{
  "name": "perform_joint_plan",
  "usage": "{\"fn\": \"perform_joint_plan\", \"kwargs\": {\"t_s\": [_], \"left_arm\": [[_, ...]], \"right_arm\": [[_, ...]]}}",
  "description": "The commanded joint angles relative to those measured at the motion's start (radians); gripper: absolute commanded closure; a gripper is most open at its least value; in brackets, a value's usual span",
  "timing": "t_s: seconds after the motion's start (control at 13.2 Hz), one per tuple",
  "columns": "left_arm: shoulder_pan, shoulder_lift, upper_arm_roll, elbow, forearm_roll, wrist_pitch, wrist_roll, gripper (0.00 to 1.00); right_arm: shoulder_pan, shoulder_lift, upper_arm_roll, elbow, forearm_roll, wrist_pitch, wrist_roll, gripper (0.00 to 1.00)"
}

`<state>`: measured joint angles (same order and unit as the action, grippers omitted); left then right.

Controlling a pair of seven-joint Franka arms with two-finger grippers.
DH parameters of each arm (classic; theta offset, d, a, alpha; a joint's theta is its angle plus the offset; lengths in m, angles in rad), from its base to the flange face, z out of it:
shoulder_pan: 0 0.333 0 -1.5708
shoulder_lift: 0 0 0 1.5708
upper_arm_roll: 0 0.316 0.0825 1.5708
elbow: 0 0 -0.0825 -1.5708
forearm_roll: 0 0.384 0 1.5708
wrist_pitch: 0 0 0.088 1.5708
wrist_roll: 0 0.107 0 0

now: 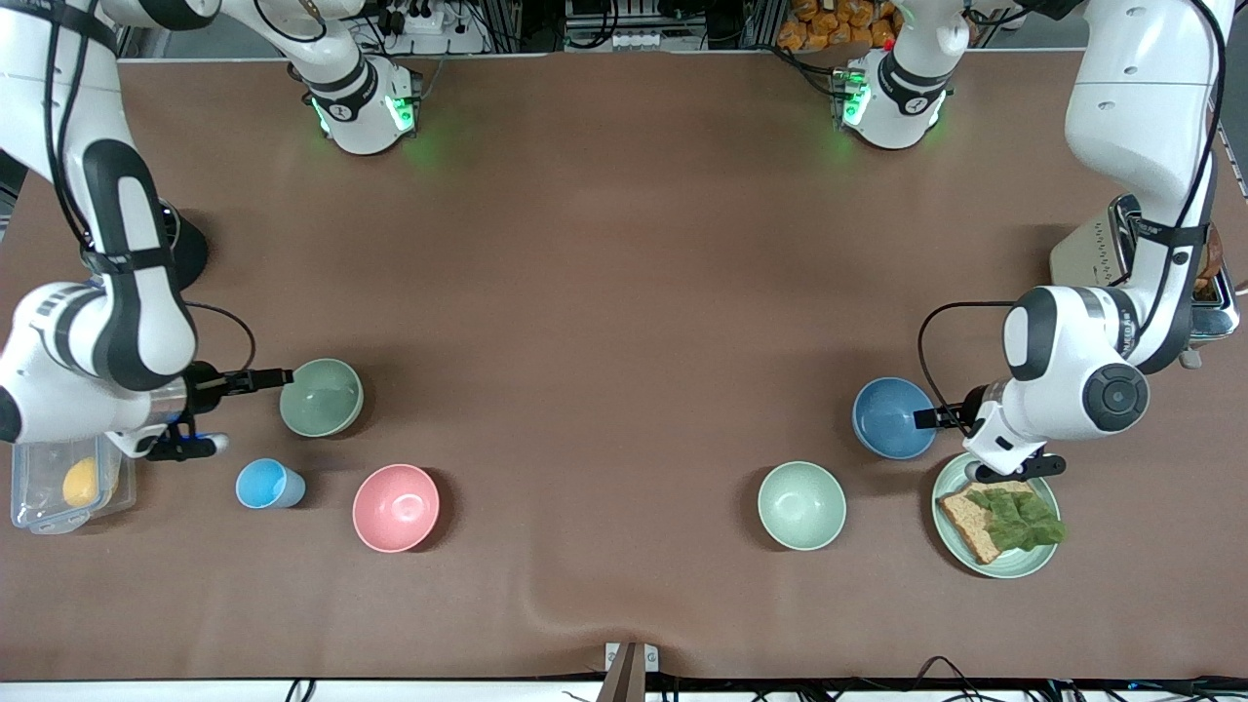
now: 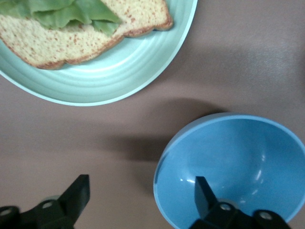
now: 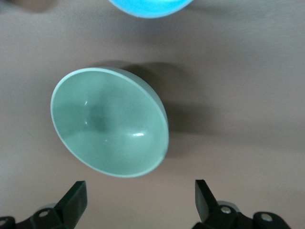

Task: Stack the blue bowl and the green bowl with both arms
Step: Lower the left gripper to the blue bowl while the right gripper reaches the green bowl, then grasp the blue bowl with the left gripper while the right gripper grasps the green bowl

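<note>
A: The blue bowl [image 1: 893,417] sits on the table [image 1: 624,292] toward the left arm's end, just beside the plate [image 1: 1014,564] of bread. How does the left gripper [image 2: 143,198] stand?

B: Released, one finger [image 2: 204,193] inside the rim, one outside (a rim pinch looks set up). The green bowl [image 1: 321,397] lies toward the right arm's end, the right gripper [image 3: 140,198] spread just beside it, holding nothing.

A: The step, then?

B: Grasping, I'd judge. Next: pinch each rim, lift, and bring the bowls together.
</note>
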<state>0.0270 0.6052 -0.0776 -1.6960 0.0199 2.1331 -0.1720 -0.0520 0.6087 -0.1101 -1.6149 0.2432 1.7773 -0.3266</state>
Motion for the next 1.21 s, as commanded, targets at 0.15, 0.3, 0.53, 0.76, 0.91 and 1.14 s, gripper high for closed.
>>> {"fn": "perform_joint_plan", "kwargs": {"t_s": [0.15,0.3,0.53,0.76,0.91,1.14], "left_arm": [[-0.004,0.011,-0.001,-0.007,-0.003,0.024,-0.023,0.52],[-0.006,0.019,-0.001,-0.007,-0.003,0.028,-0.023,0.63],[-0.007,0.024,-0.001,-0.004,-0.005,0.03,-0.023,0.68],[-0.01,0.03,-0.001,-0.002,-0.003,0.034,-0.023,0.78],[-0.009,0.03,-0.001,-0.001,-0.003,0.034,-0.023,0.9],[0.002,0.028,-0.002,-0.002,-0.008,0.039,-0.021,1.0]], "right_arm": [[0.023,0.058,0.003,0.021,0.025,0.007,-0.011,0.0],[0.023,0.066,0.003,0.021,0.024,0.033,-0.011,0.0],[0.017,0.074,0.003,0.021,0.024,0.054,-0.014,0.0],[0.021,0.103,0.003,0.021,0.024,0.108,-0.014,0.0],[0.023,0.111,0.004,0.02,0.024,0.108,-0.014,0.0],[0.018,0.128,0.004,0.02,0.024,0.11,-0.043,0.53]]}}
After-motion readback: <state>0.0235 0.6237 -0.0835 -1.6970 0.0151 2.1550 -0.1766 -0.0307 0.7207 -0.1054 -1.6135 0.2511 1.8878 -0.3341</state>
